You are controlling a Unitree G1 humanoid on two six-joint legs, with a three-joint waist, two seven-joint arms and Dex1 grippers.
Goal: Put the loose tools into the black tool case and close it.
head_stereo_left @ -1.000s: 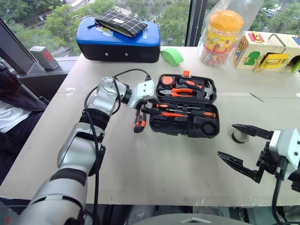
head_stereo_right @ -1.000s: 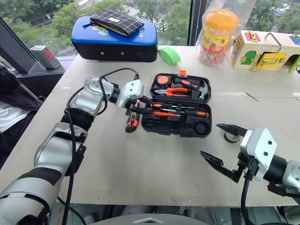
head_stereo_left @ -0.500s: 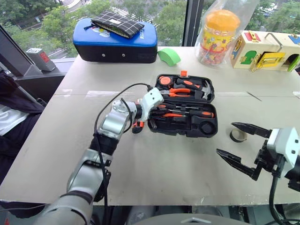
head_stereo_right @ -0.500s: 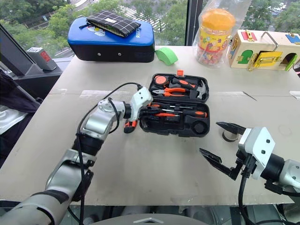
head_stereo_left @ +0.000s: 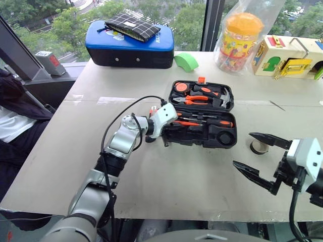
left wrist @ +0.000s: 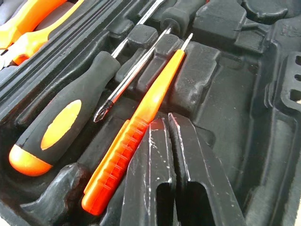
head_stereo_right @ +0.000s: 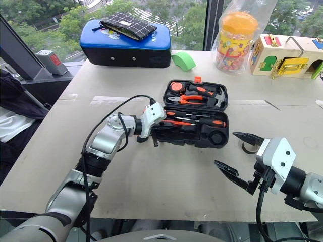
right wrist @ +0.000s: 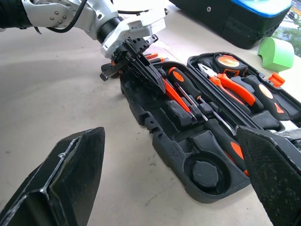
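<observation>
Orange tester screwdriver [left wrist: 141, 122] lies in the case beside left gripper [left wrist: 170, 121].

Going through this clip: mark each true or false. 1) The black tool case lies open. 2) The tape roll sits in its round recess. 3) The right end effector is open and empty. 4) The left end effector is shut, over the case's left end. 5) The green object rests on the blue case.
1) True: the black tool case lies open.
2) False: the tape roll lies on the table right of the case.
3) True: the right end effector is open and empty.
4) True: the left end effector is shut there.
5) False: the green object sits on the table beside the blue case.
</observation>
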